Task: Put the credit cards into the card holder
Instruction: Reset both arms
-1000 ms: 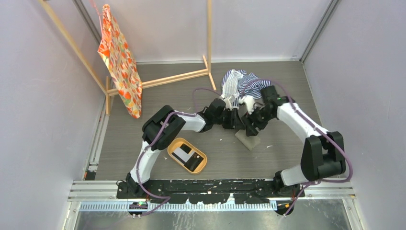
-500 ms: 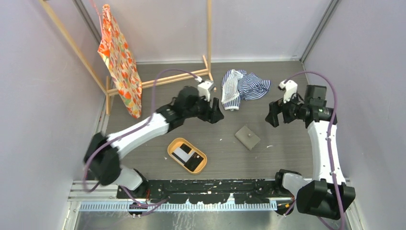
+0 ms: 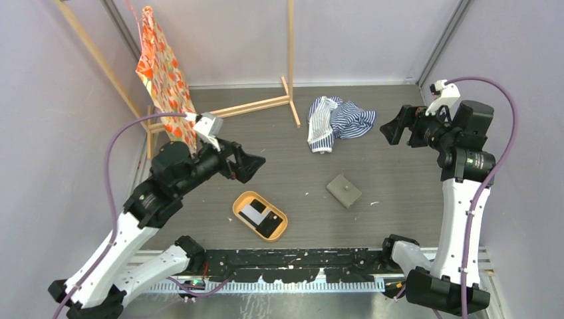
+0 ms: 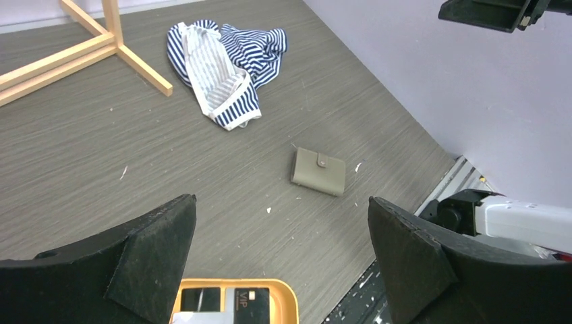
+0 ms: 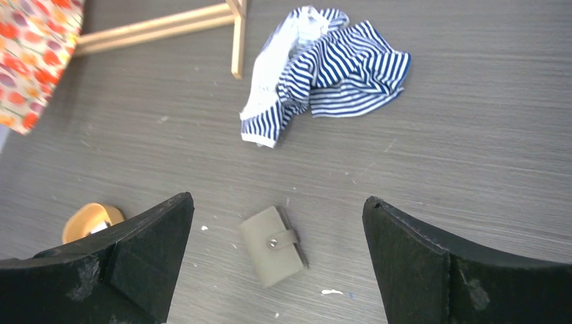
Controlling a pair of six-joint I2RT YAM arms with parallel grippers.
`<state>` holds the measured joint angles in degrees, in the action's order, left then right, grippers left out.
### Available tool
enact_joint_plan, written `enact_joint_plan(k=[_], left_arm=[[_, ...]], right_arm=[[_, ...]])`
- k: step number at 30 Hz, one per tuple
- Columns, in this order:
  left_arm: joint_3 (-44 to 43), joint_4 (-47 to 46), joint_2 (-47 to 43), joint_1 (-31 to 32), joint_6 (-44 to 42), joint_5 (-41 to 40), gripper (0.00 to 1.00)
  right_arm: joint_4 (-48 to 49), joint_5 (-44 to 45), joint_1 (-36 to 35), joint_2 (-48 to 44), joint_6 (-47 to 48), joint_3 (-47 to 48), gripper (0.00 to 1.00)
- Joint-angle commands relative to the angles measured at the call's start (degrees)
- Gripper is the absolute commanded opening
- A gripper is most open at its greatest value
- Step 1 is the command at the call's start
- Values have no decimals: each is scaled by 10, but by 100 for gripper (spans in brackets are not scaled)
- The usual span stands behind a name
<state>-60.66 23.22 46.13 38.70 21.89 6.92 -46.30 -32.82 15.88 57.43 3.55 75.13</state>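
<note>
The card holder (image 3: 344,191) lies folded shut on the grey table, its snap strap fastened; it also shows in the left wrist view (image 4: 319,171) and the right wrist view (image 5: 273,245). The credit cards (image 3: 259,218) lie in an oval orange tray (image 3: 240,201), a pale one beside black ones, with a black card (image 4: 246,300) at the bottom of the left wrist view. My left gripper (image 3: 251,165) hangs open and empty above the table, left of the holder. My right gripper (image 3: 394,126) is open and empty, raised at the far right.
A crumpled blue-and-white striped cloth (image 3: 336,121) lies behind the holder. A wooden frame (image 3: 253,106) stands at the back left with a floral orange bag (image 3: 166,83) hanging on it. Purple walls close in on both sides. The arm bases sit on the black rail (image 3: 299,259).
Both arms have drawn back from the card holder, the left one to the left and the right one to the far right. Both sets of jaws have spread wide. The holder stays on the table.
</note>
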Motion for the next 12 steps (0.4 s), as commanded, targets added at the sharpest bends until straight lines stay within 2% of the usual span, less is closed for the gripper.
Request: enact_joint_plan(k=[1,6,12], left_arm=[[-38,89,-37,-3,11,-22,100],[-49,135,-50,-3,27,-3,100],[-27,143,-67,-3,49,15,100]], right_arm=[[2,-17,3,-24,-75,47,100],[-4,-27,2,-38,-94,60,100],[1,-55,2,-28,-105,64,100]])
